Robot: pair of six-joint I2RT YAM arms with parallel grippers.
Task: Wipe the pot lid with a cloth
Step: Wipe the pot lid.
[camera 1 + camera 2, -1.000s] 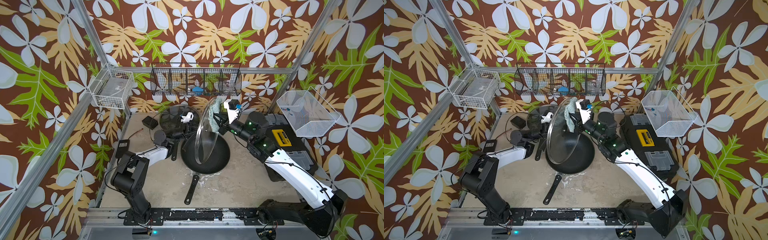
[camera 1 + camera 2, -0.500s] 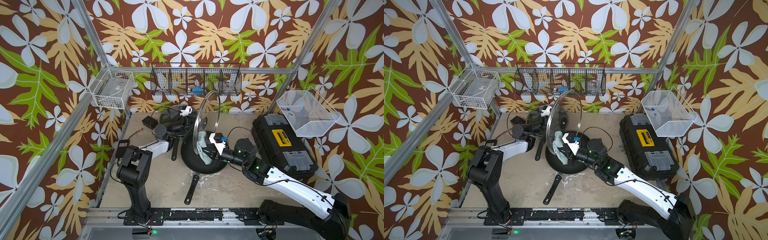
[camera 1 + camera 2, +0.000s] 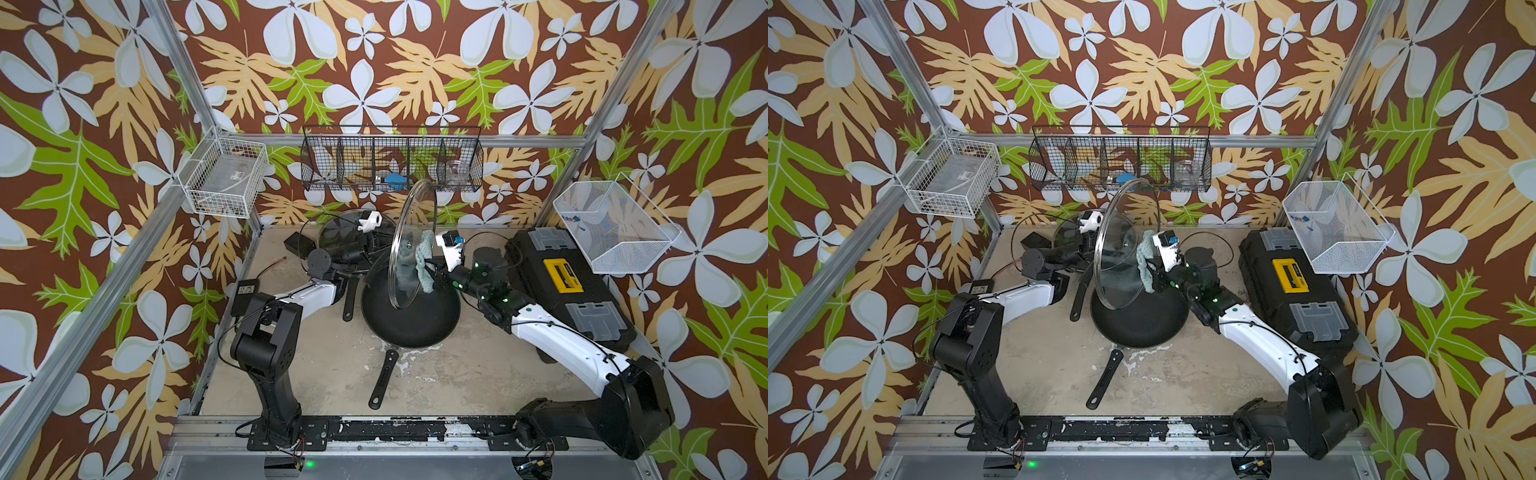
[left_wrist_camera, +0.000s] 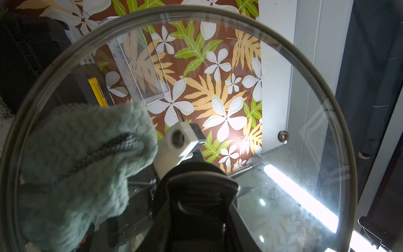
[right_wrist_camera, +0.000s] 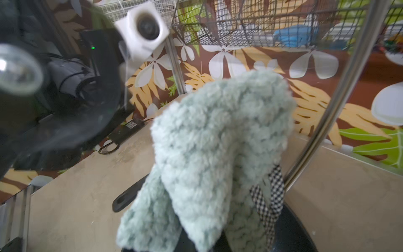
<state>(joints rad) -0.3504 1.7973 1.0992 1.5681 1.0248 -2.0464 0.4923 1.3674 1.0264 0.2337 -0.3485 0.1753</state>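
Pot lid stands on edge over the frying pan, its black handle pinched by the left pincer on the far face. Straight ahead of the right pincer, which nips the teal cloth, we see glass, the cloth bunched loosely in front of it. We judge the stroke must run along the upright disc: bare glass lies above the pincer up to the rim, near the wire rack; the pan lies close beneath, the toolbox behind.

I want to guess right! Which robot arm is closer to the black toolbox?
Right. The right arm runs alongside the black toolbox; the left arm is across the frying pan from it.
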